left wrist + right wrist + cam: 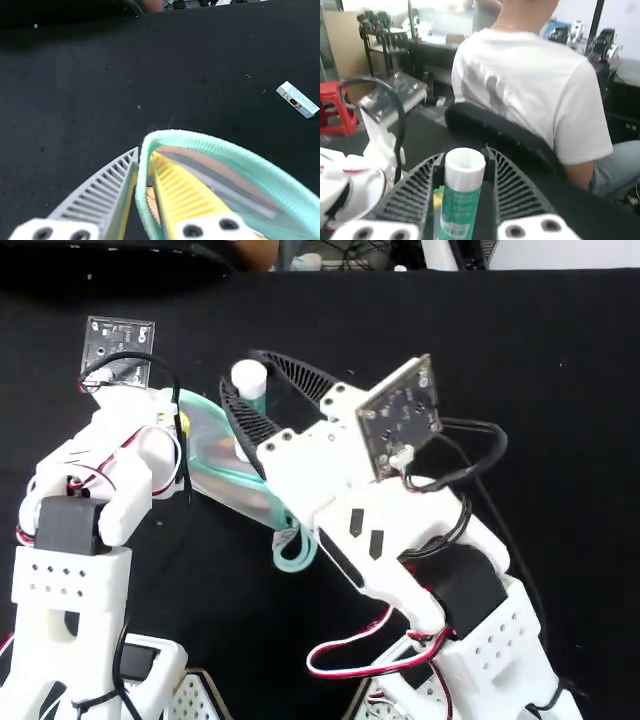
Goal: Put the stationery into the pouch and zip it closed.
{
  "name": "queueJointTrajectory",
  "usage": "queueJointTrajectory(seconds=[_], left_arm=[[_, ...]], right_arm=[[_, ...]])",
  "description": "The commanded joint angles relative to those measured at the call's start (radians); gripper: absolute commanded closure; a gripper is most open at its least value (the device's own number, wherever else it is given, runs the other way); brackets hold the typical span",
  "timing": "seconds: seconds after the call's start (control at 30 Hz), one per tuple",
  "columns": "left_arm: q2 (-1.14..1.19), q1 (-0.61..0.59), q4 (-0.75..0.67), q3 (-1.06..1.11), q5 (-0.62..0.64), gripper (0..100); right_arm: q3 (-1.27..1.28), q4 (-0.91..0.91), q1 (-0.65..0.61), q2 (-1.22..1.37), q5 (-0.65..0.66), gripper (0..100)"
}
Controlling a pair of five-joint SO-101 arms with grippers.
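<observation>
Over black cloth (75, 75), left end effector (144, 156) pinches pouch (240, 159); right end effector (465, 153) clasps green-labelled glue stick (461, 192).

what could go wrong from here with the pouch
The left end effector pinches just the pouch rim, so it may slip and the mouth close. The glue stick in the right end effector could catch the rim and fall outside. The small white box lies apart and could be missed.
</observation>
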Motion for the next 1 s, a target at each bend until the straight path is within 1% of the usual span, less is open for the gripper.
queueJointTrajectory(seconds=[0.0,0.13,0.27,0.4,0.5,0.6,0.77,0.9,0.97], left_arm=[[0.026,0.036,-0.003,0.081,0.009,97],[0.026,0.035,-0.003,0.081,0.009,97],[0.025,0.033,-0.003,0.088,0.009,97],[0.026,-0.012,0.003,0.091,0.006,97],[0.020,-0.059,0.005,0.091,0.006,97],[0.025,-0.079,0.006,0.097,0.006,97],[0.017,-0.073,0.000,0.128,0.005,97],[0.017,-0.073,0.000,0.124,0.006,97],[0.017,-0.073,0.000,0.127,0.006,97]], right_arm=[[-0.019,-0.032,-0.034,0.074,-0.009,98.6],[-0.051,-0.028,-0.052,0.102,-0.009,98.6],[-0.031,-0.026,-0.057,0.104,-0.009,98.6],[0.012,-0.026,-0.049,0.097,-0.009,98.6],[0.053,-0.026,-0.028,0.101,-0.008,98.6],[0.110,-0.032,0.006,0.101,-0.008,98.6],[0.214,-0.035,0.064,0.102,-0.006,98.6],[0.246,-0.057,0.069,0.097,-0.002,98.5],[0.246,-0.052,0.069,0.097,0.008,96.2]])
